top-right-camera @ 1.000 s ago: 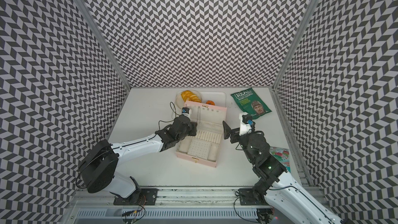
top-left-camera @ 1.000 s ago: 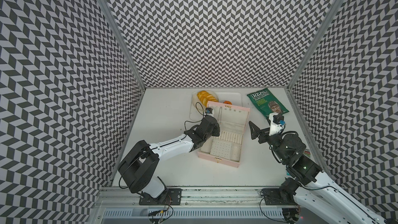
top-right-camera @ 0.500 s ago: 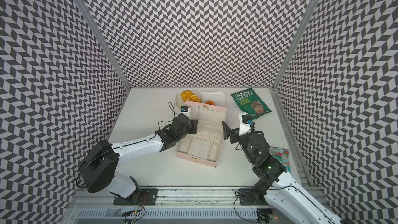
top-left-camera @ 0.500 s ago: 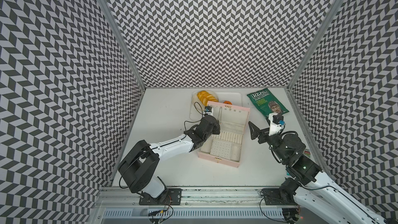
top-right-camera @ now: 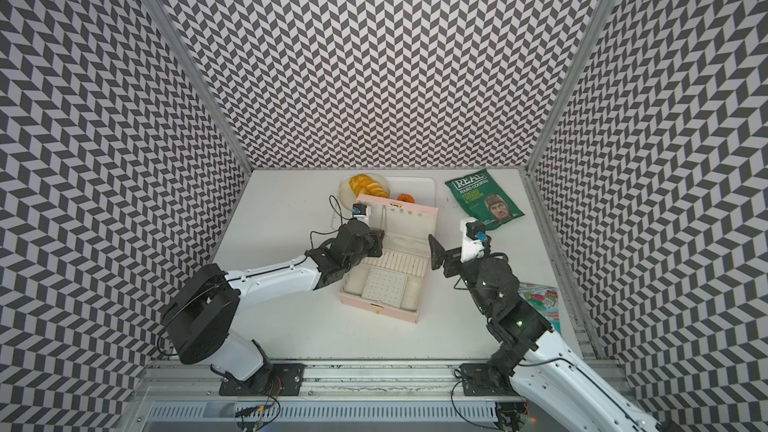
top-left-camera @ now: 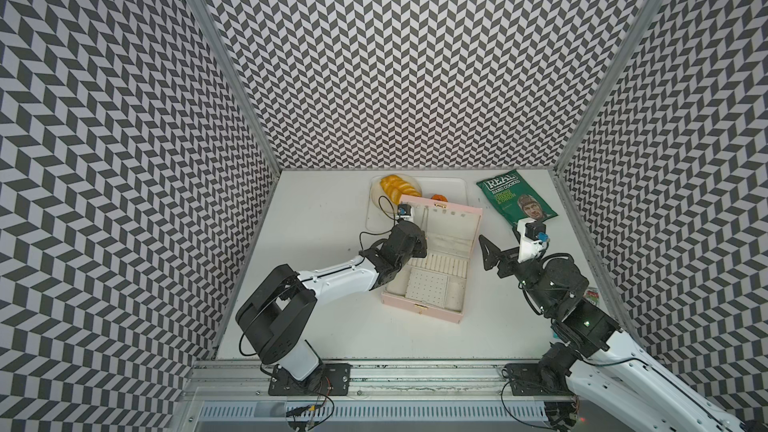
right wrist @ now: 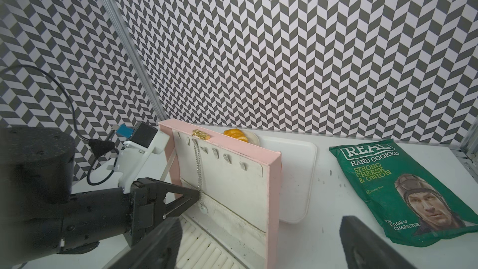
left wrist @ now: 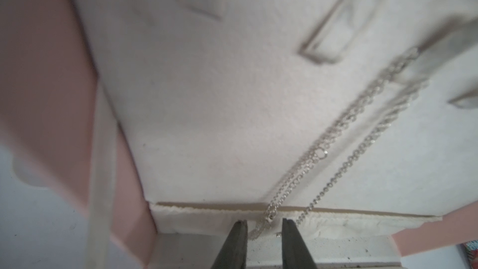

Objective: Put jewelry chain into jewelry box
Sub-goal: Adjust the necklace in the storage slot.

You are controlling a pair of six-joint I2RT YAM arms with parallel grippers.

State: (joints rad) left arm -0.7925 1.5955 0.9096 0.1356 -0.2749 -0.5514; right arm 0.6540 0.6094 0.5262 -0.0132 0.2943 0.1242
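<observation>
Green crisp bag (top-left-camera: 515, 201), white tray (top-left-camera: 453, 191), bread loaf (top-left-camera: 397, 187)

The white table (top-left-camera: 316, 222) carries an open pink jewelry box (top-left-camera: 415, 312) at centre, a white tray (top-left-camera: 453, 193) against the far edge, a green crisp bag (top-left-camera: 515, 201) near the far right corner, and a colourful packet (top-right-camera: 540, 297) at the right edge.

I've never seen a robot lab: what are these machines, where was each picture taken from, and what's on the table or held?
Two robot arms share a white table. Two pictures look down from overhead; two come from cameras on the arms' wrists. On it: an open pink jewelry box, a green crisp bag, a white tray and a plate with a bread loaf. A silver jewelry chain hangs from a hook inside the raised lid. The left tool stands narrowly open around the chain's lower end, apparently not pinching it. The right tool is wide open and empty.
</observation>
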